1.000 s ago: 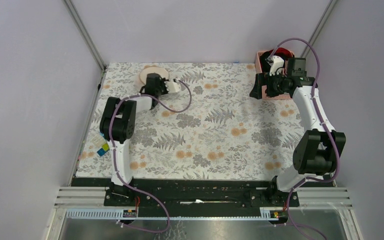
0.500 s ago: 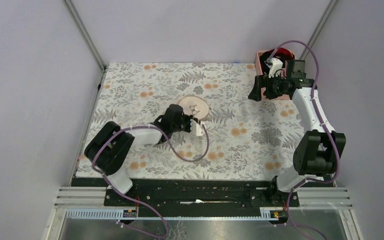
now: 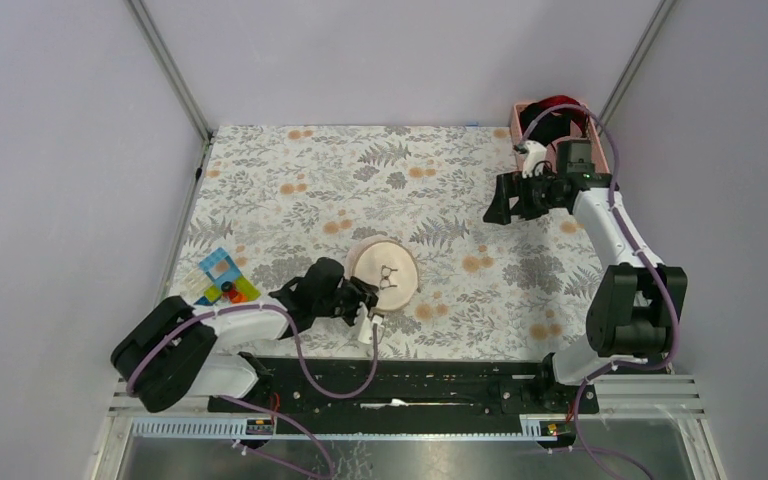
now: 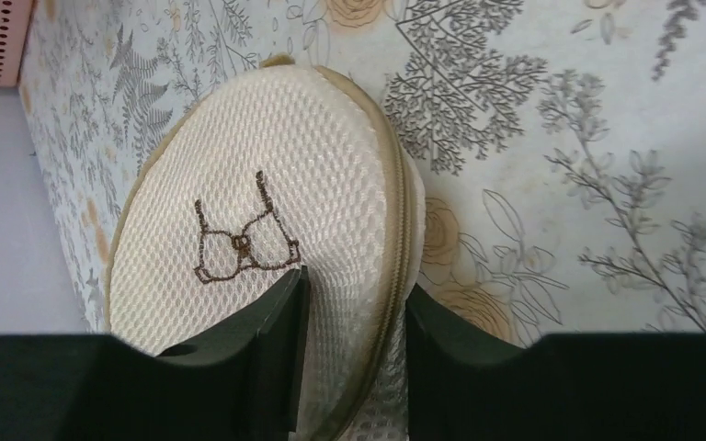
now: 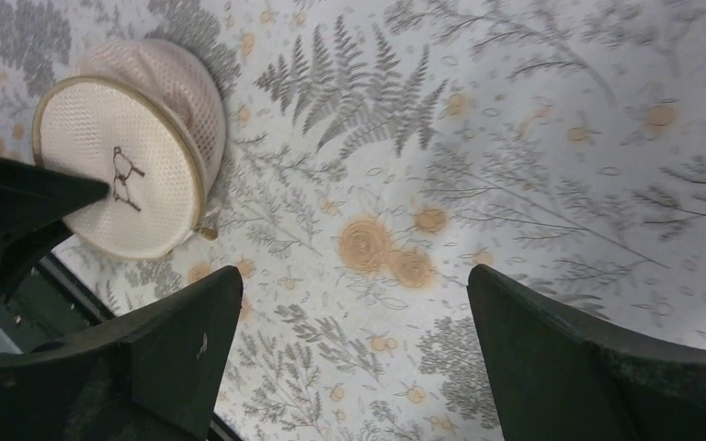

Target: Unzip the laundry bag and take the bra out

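The round cream mesh laundry bag (image 3: 385, 274) lies near the front middle of the table, its dark bra drawing facing up. It also shows in the left wrist view (image 4: 257, 193) and in the right wrist view (image 5: 129, 170). My left gripper (image 3: 363, 300) is partly open around the bag's near rim, one finger on its face and one under the zip edge (image 4: 395, 266). The zip looks closed. My right gripper (image 3: 497, 198) is open and empty, held above the table at the right back. The bra is hidden.
A pink slatted basket (image 3: 600, 140) with black and red garments stands at the back right corner. A colourful toy block set (image 3: 222, 278) lies at the front left, beside my left arm. The table's front edge is just in front of the bag.
My left gripper has dragged the bag from the back left, through the middle, to the front of the table. My right gripper has moved off the basket, leftward over the table.
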### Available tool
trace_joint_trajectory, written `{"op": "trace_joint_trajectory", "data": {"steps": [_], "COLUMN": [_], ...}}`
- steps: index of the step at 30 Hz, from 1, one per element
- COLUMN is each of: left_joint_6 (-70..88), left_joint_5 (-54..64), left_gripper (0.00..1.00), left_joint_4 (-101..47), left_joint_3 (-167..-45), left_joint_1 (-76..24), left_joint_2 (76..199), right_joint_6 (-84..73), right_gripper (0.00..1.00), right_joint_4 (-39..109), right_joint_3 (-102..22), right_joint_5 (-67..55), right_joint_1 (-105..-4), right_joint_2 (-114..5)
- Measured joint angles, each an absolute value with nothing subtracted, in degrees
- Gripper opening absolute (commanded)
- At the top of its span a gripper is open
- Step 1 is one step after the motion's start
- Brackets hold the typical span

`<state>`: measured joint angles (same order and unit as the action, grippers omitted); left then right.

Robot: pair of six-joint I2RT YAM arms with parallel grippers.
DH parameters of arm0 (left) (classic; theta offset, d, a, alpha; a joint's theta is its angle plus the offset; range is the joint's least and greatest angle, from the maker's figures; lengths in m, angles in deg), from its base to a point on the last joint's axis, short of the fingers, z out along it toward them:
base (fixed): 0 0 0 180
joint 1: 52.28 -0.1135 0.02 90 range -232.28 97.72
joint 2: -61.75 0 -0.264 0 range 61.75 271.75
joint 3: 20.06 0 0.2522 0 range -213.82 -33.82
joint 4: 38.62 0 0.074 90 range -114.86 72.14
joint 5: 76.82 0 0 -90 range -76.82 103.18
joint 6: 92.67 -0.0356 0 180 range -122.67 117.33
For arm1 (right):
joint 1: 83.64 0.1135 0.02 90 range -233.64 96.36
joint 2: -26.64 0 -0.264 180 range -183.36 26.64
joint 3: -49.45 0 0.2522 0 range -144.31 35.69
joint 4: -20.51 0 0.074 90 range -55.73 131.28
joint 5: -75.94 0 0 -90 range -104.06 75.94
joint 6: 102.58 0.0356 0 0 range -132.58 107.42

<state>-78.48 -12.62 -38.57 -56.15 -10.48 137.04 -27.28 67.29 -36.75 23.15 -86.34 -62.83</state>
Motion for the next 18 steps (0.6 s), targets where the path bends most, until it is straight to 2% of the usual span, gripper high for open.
{"op": "trace_joint_trajectory", "data": {"steps": [9,12,18], "left_joint_6": [-67.18,-58.94,-42.28], "left_joint_5": [-13.69,-14.08,-13.58], "left_gripper": [0.57,0.6,0.6], "left_joint_4": [-26.53,-22.4,-18.84], "left_joint_3": [-56.96,-59.43,-61.85], "left_joint_1": [-15.57,-19.57,-24.6], "left_joint_2": [124.12,121.52,121.06], "right_joint_6": [-27.32,-27.32,-27.23], "right_gripper": [1.0,1.0,0.96], "right_joint_4": [66.98,66.87,66.48], "right_joint_3": [-33.67,-34.85,-40.67], "right_joint_5": [27.3,28.94,31.28], "right_joint_1": [-77.25,-75.0,-71.96], "right_joint_2": [-64.34,-68.21,-78.72]}}
